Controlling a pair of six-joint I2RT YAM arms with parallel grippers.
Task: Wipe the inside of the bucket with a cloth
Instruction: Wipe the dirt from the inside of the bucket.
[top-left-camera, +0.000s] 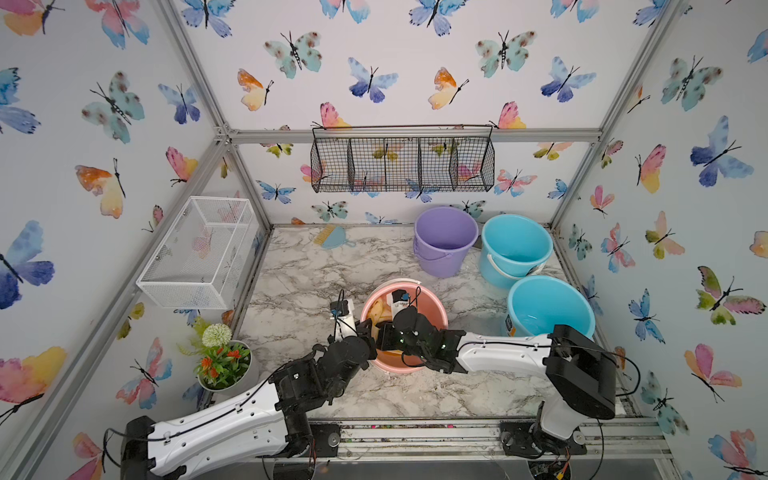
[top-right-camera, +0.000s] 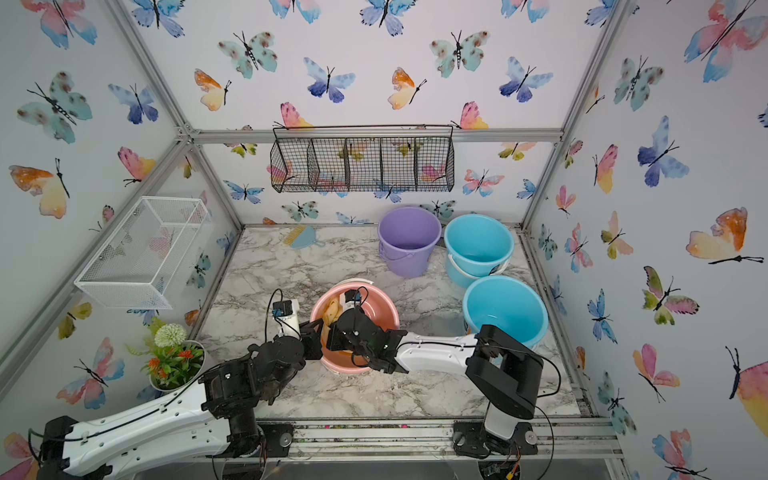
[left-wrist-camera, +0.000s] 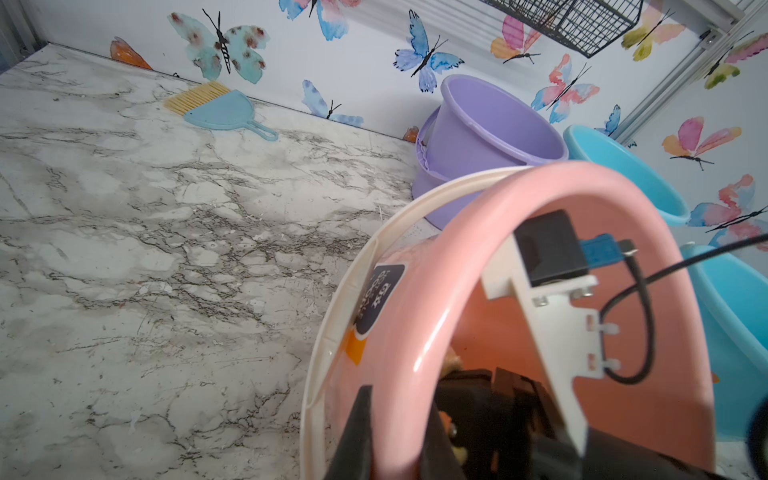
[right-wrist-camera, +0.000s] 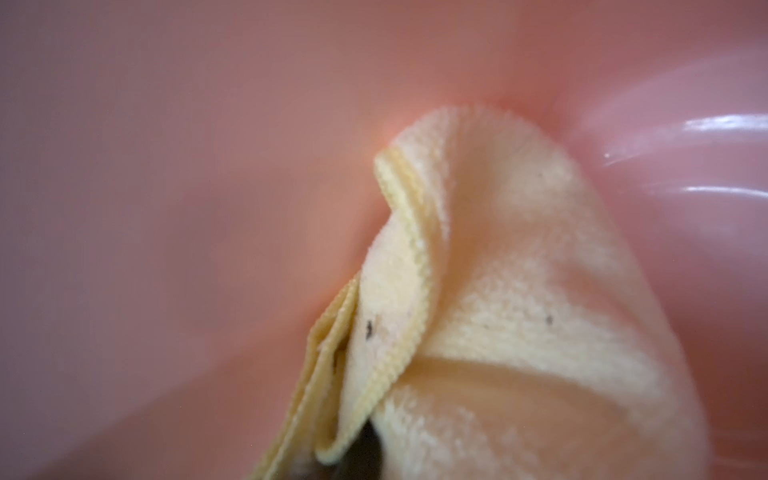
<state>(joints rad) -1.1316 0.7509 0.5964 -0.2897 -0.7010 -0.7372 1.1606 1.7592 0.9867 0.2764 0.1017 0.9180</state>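
- buckets: 4 all up, so 1 pink bucket (top-left-camera: 435, 309), 1 purple bucket (top-left-camera: 440, 259), plus a far blue bucket (top-left-camera: 515, 243) and a near blue bucket (top-left-camera: 548, 303)
- wire baskets: 2, a black basket (top-left-camera: 402, 164) and a white basket (top-left-camera: 199, 253)
- 1 yellow cloth (right-wrist-camera: 498, 291)
- 1 blue hand brush
- 1 potted plant (top-left-camera: 222, 361)
- robot arms: 2, left arm (top-left-camera: 232, 424) and right arm (top-left-camera: 507, 353)

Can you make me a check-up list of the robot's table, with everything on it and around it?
Surface: marble table, small specks on it.
Job's things: pink bucket mid-table; yellow cloth inside, against its wall.
Clutter: purple bucket, two blue buckets, hand brush, plant.
Grippers: left gripper shut on the pink bucket's rim; right gripper shut on the cloth.
Cables: black cable loops from the right wrist camera, inside the bucket's mouth.
Surroundings: butterfly walls; black basket, white basket.
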